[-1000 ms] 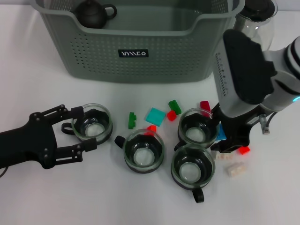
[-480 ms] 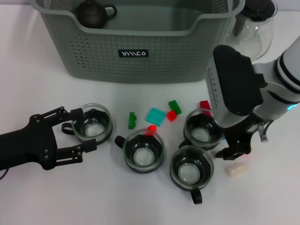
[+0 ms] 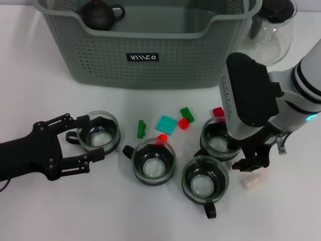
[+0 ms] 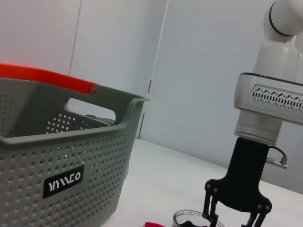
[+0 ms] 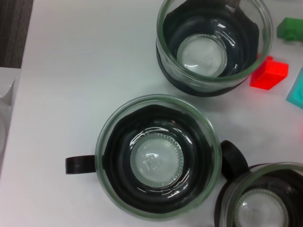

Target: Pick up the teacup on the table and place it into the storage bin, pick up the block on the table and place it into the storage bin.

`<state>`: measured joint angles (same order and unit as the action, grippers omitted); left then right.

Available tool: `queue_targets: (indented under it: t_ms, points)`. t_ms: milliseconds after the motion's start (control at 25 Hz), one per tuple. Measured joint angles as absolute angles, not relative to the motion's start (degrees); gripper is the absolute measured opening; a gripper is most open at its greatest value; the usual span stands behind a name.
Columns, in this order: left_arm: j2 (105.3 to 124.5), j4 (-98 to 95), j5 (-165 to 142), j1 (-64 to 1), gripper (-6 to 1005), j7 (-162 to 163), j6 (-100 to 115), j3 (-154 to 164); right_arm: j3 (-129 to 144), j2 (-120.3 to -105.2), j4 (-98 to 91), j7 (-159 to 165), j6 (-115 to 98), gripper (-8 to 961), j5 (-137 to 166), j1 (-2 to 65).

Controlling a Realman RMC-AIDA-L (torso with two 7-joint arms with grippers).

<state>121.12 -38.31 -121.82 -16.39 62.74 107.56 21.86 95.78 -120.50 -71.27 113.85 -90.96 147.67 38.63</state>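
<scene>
With its fingers wide in the air above the glass teacup (image 3: pixel 99 132), the left hand (image 3: pixel 75 142) would close on empty air (right hand (image 3: pixel 253 161) grip unclear).

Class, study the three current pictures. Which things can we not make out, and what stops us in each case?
- Right gripper, head view: fingertips hidden behind its own arm, so any grip is unclear.
- Storage bin, head view: floor hidden by the front wall.
- Teacup, left wrist view: cut off by the picture's lower edge.
</scene>
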Motion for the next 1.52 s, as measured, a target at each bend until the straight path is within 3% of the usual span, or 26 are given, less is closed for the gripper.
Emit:
queue_targets:
  t_ms: [160, 600, 880, 1200, 1520]
  points:
    - [121.11, -38.31, -121.82, -16.37, 858, 62.76, 107.56, 21.90, 95.36, -120.50, -71.00, 114.11, -90.12, 517, 147.39, 38.62]
    - [121.12, -38.32, -121.82, -16.29, 856, 62.76, 107.58, 21.89, 94.39, -120.42, -70.59, 113.84, -89.65, 90, 144.82, 38.58]
    - [121.12, -38.33, -121.82, -16.37, 855, 62.76, 107.59, 21.86, 87.26, -120.18, -73.71, 112.98, -92.23, 57, 141.23, 38.46]
    - [121.11, -38.32, -121.82, -16.42, 854, 62.75, 107.50, 21.51, 61.64, -119.99, -79.32, 107.02, -101.84, 56, 114.60, 38.25]
    - [121.29, -37.37, -121.82, -16.48, 853, 62.76, 106.06, 21.59, 66.11, -120.30, -79.77, 115.43, -76.54, 56, 109.76, 39.45]
